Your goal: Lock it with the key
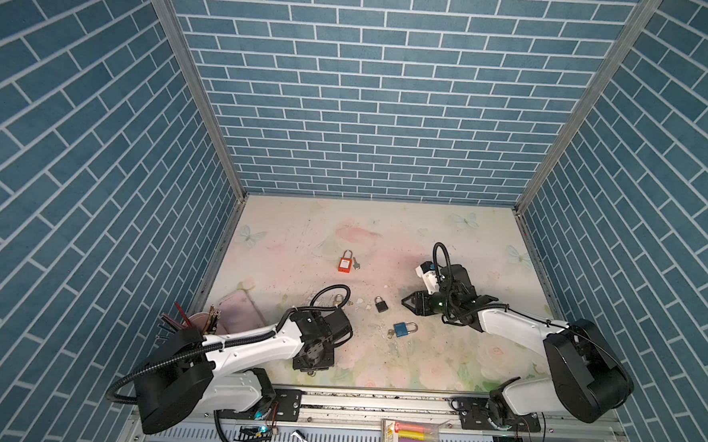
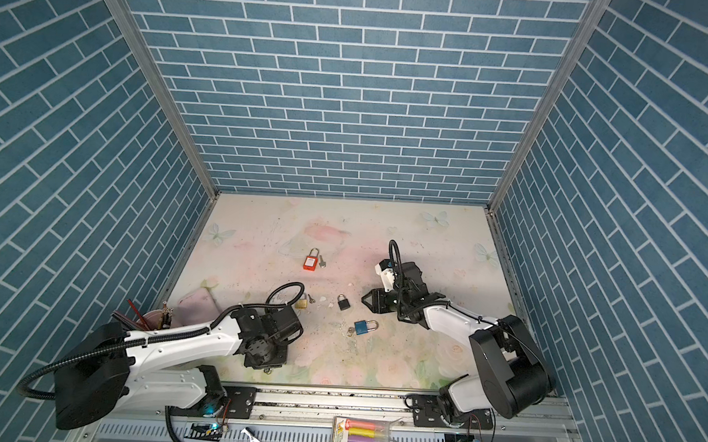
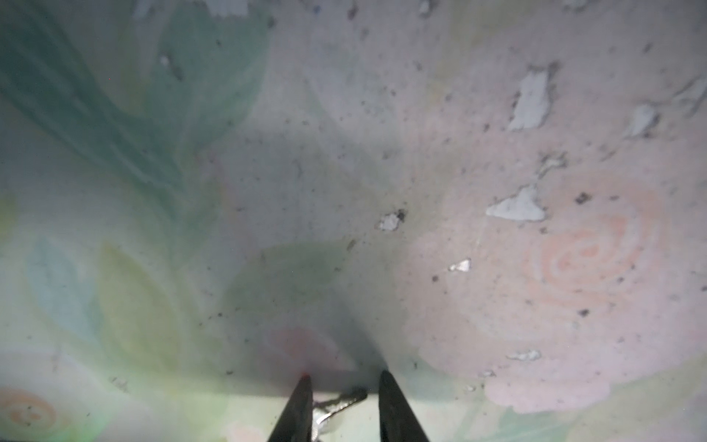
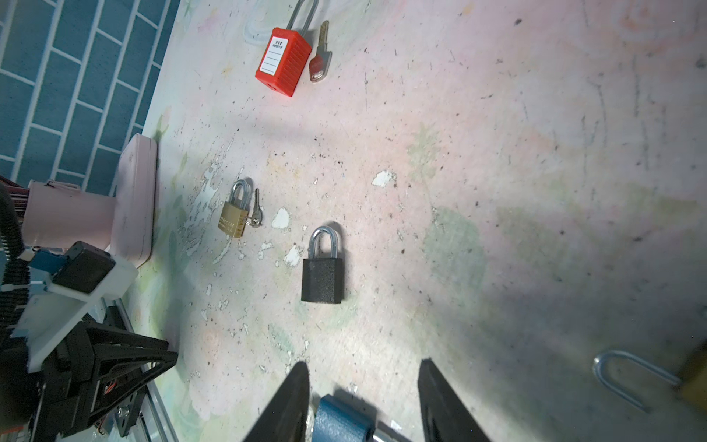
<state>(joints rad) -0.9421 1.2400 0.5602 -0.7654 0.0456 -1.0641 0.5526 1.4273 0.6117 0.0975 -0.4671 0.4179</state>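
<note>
Down at the bench (image 1: 301, 236) front, my left fingers (image 3: 298, 413) sit apart around a key (image 3: 338, 403) (unclamped); right fingers (image 4: 443, 405) hover open.

Far table (image 1: 406, 229) holds red padlock and key — black padlock (image 1: 380, 304), blue padlock (image 1: 401, 329) clutter centre.

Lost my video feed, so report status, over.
Left claw open astride key. Right claw open, empty, by blue padlock. Black padlock lies clear of both.

Pink case (image 1: 241, 311) flat on floral mat (image 1: 426, 242); pencil cup (image 1: 198, 321) just beside case; marker pack (image 1: 411, 441) well apart from case.
</note>
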